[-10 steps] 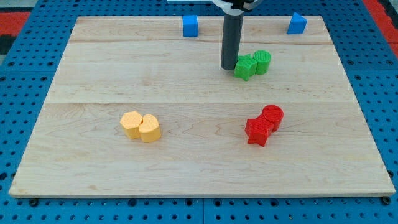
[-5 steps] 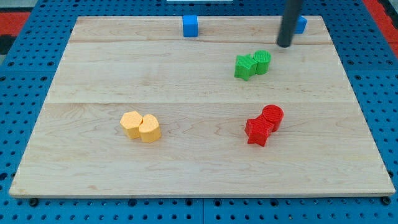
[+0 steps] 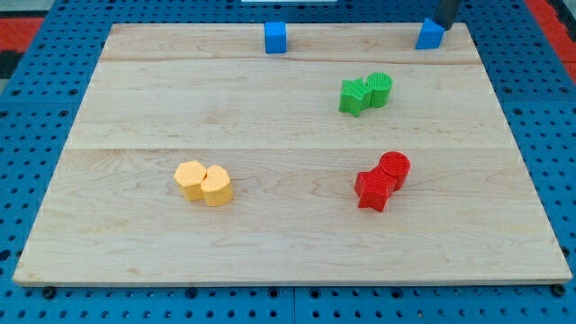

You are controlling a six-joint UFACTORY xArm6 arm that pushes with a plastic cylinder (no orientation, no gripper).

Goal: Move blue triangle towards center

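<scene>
The blue triangle [image 3: 429, 35] sits at the top right corner of the wooden board [image 3: 270, 135]. My tip [image 3: 445, 24] shows at the view's top edge, right behind the triangle's upper right side, touching or nearly touching it. Only a short stub of the dark rod is in view.
A blue cube [image 3: 275, 37] sits at the top middle. A green star [image 3: 355, 95] and green cylinder [image 3: 380, 88] touch each other right of centre. A red star [image 3: 373, 189] and red cylinder [image 3: 394, 168] sit lower right. Two yellow blocks [image 3: 203, 183] sit lower left.
The rod moved from beside the green star up and to the right, past the left of the blue triangle, to behind it at the top edge. No block has moved.
</scene>
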